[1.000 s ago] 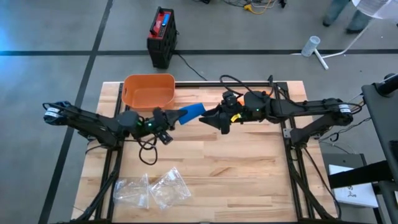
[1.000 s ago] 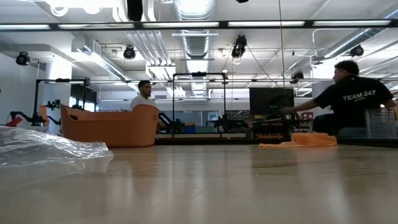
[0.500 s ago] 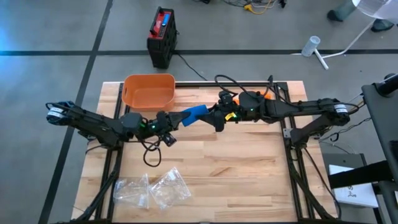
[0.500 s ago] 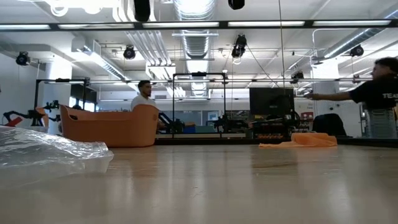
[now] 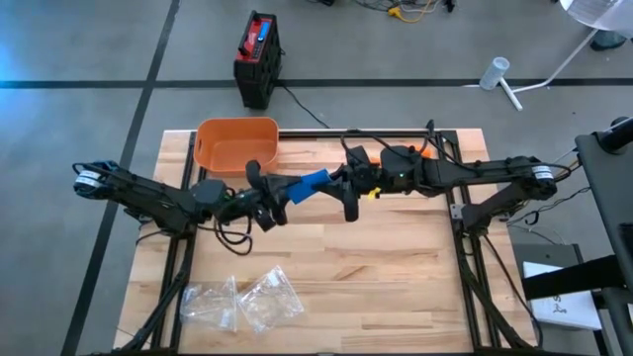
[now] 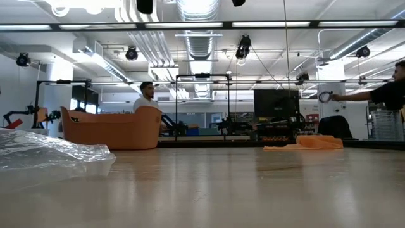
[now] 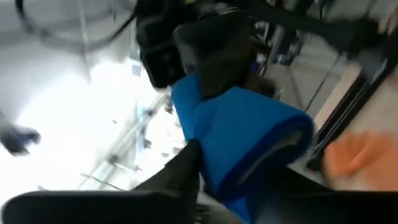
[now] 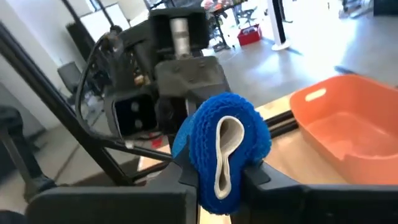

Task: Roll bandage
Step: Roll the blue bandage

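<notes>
The bandage [image 5: 307, 184] is a blue roll with a white inner layer showing at its end [image 8: 224, 149]. It hangs in the air over the middle of the table's far half, between my two grippers. My left gripper [image 5: 285, 194] comes from the table's left and is opening around the roll's left end. My right gripper [image 5: 334, 182] comes from the table's right and is shut on the roll's right end. Only the grippers' dark lower tips show at the low view's top edge. My left gripper has the roll's left end [image 7: 211, 168] between its two fingers, and one finger [image 7: 180, 177] lies against the blue side. It comes level from the table's left, along the roll. The roll is clear of the table. My right gripper pinches the roll's right end [image 8: 205, 146] between its two fingers [image 8: 255, 174], one on each side of the blue winding. It comes level from the table's right, along the roll. The roll sticks out ahead of the fingers, lifted clear.
An orange bin [image 5: 237, 143] stands at the table's far left, just behind the grippers. Crumpled clear plastic bags [image 5: 242, 297] lie near the front left. An orange cloth [image 5: 425, 150] lies at the far edge by the right arm. A black box [image 5: 257, 54] stands on the floor beyond.
My right gripper stood wide open around the roll's right end and has shut on it. Both wrists have rolled about their own lines, and the bandage has turned with my left gripper. The roll stays in the air at about the same spot.
</notes>
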You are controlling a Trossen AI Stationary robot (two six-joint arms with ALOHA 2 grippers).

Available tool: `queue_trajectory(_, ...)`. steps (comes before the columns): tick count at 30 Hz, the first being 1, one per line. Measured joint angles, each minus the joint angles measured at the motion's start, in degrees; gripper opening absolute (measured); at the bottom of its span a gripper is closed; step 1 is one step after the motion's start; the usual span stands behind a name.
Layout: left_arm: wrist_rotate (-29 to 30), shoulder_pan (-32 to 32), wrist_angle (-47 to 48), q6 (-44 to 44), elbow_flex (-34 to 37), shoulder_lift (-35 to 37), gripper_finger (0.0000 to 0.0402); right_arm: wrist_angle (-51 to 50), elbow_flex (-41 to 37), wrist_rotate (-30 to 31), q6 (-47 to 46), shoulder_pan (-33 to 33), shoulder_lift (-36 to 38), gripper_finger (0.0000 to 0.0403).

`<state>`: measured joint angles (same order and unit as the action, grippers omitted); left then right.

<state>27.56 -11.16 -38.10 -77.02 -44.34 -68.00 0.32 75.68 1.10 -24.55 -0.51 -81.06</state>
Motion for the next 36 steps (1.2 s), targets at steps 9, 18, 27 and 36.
queue_trajectory(9,0.5,0.0,6.8,29.7,0.0,1.8,0.0234,-0.5,0.0,0.0,13.1,0.0,0.0,0.0037)
queue_trajectory(18,-0.1,-0.3,20.0,45.5,0.0,4.0,0.0296,-1.2,0.0,1.4,26.2,0.2,0.1,0.0037)
queue_trajectory(27,0.1,-3.1,23.2,50.8,0.0,12.0,0.0297,-7.6,0.0,0.8,51.0,0.1,0.5,0.0036)
queue_trajectory(36,-1.6,-3.0,12.9,42.9,0.0,6.9,0.0287,-8.0,0.0,2.1,58.2,0.1,0.3,0.0037)
